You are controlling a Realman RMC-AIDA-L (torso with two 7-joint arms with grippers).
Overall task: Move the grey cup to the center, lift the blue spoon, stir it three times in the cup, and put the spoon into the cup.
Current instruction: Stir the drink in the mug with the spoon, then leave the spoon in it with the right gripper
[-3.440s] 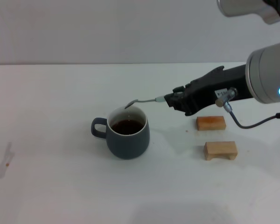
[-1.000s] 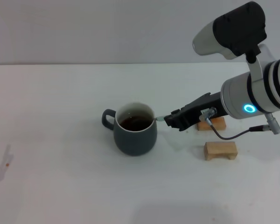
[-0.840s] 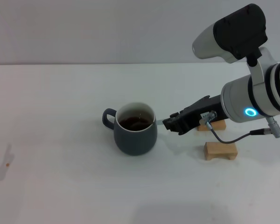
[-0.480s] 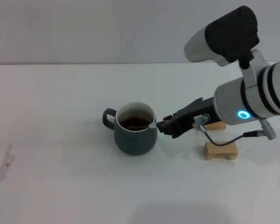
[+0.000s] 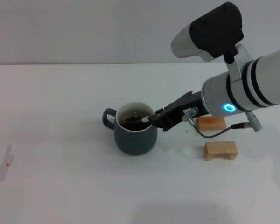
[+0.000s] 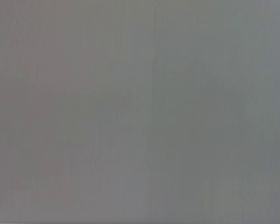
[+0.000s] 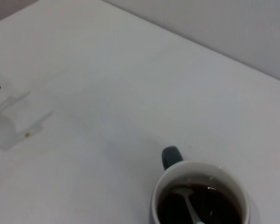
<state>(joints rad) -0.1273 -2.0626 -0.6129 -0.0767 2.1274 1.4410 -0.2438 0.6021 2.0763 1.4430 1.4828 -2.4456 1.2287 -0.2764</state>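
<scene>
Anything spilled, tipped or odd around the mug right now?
Nothing stands out. The grey cup stands upright with no visible spill; the blue spoon dips into its dark liquid, held by the right gripper.

No readable text, labels or numbers anywhere.

— What sits on the white desk (image 5: 60, 186)?
— Two small wooden blocks: one (image 5: 212, 122) farther back, another (image 5: 220, 150) nearer the front edge, close but apart.
— And behind?
— A plain grey wall (image 5: 84, 28).
</scene>
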